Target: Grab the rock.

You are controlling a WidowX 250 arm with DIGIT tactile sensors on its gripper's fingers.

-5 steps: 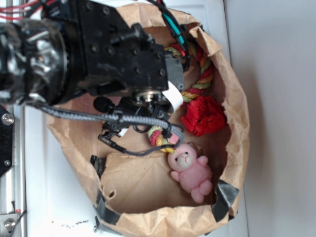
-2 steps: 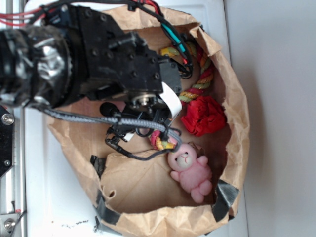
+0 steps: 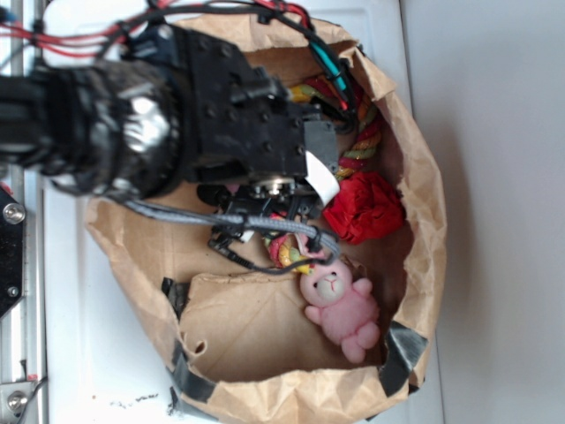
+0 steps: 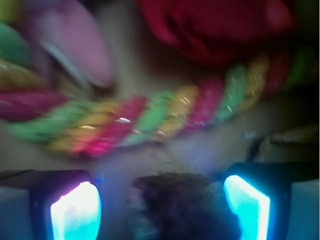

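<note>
Seen from outside: black arm [image 3: 177, 124] reaching from the left into a crumpled brown paper bag [image 3: 424, 203] lying on a white bench [image 3: 97, 353]. Hand itself hidden under the arm's body in this view. Inside the bag, a multicoloured twisted rope [image 3: 362, 141] curving along the upper wall and reappearing under the wrist cables; a bright red crumpled ball [image 3: 364, 205] just right of the wrist, touching or nearly touching the rope; a pink plush bunny [image 3: 340, 305] lower down, near the bag's patched lower wall. Dark tape patches [image 3: 402, 353] at the bag's lower corners.

From the wrist, blurred: hand [image 4: 161, 207] held wide, two glowing blue fingertips [image 4: 75, 212] at the bottom corners, well apart. Between them, at the bottom centre, a dark, rough, speckled lump, the rock [image 4: 175, 202], closer to the right fingertip; contact with either fingertip not discernible through the blur. Beyond the rock, the rope [image 4: 140, 120] crossing the frame from left to right, pink, green and yellow strands. Behind it, red ball [image 4: 215, 27] at the top right and a pale pink shape, likely the bunny [image 4: 82, 47], at the top left. Rock not visible in the outside view, covered by the arm.
</note>
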